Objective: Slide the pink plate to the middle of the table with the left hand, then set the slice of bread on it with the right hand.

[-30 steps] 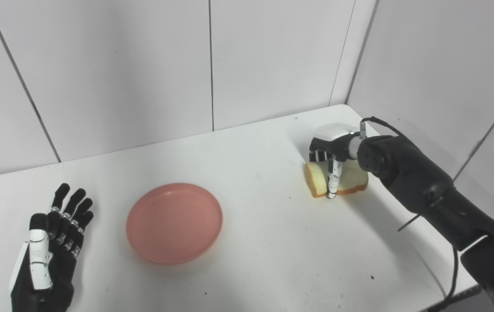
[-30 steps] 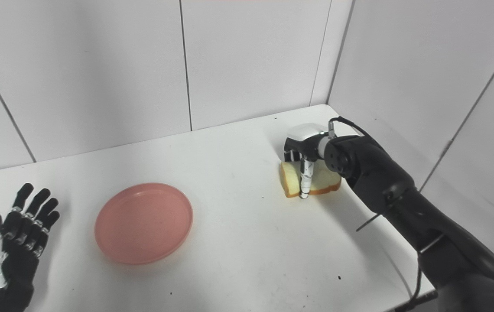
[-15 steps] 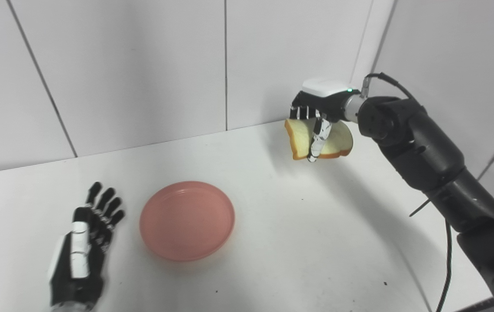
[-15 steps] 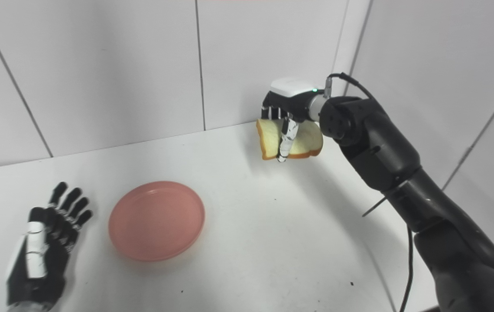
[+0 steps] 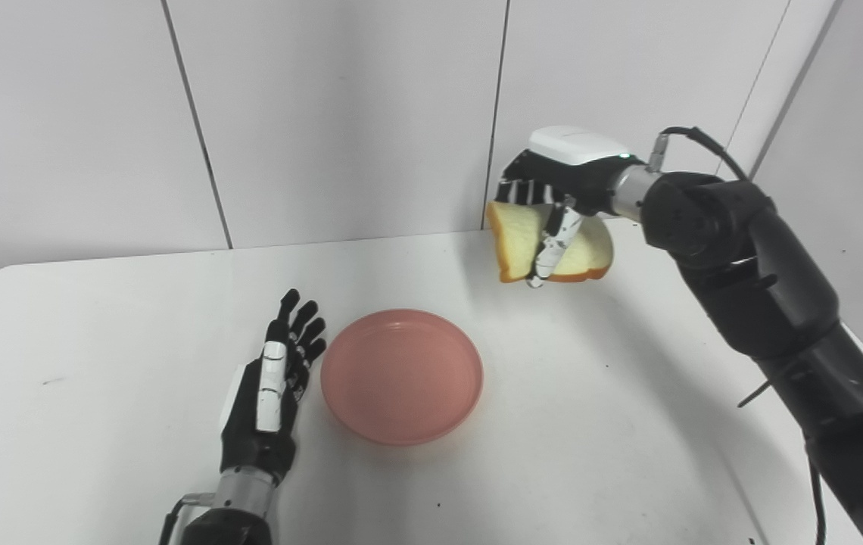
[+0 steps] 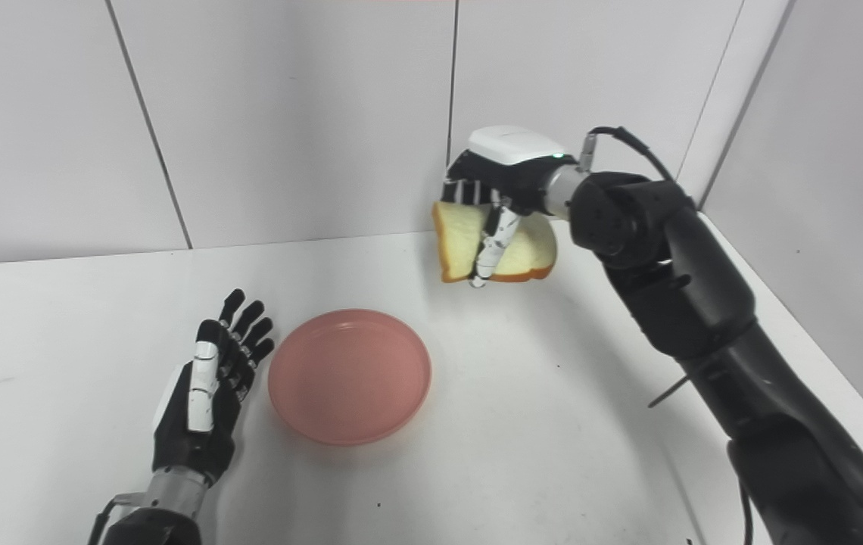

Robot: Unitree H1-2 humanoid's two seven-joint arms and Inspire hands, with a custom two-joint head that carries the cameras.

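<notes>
i have the right hand (image 5: 553,193) closed on the slice of bread (image 5: 549,244), held in the air over the far right of the table (image 5: 590,424) — right of and beyond the pink plate (image 5: 402,374) near the middle. the left hand (image 5: 272,386) is open and turned on edge, just left of the plate. i'd carry the bread left and nearer, level it, lower it close — then release. no readable writing anywhere.

Bare desk (image 5: 590,393) lies between the raised right robot hand (image 5: 556,178) and the pink plate (image 5: 402,375). The left robot hand (image 5: 269,393) is turned on edge just beside the plate's left rim; walls bound the desk behind and at right.
</notes>
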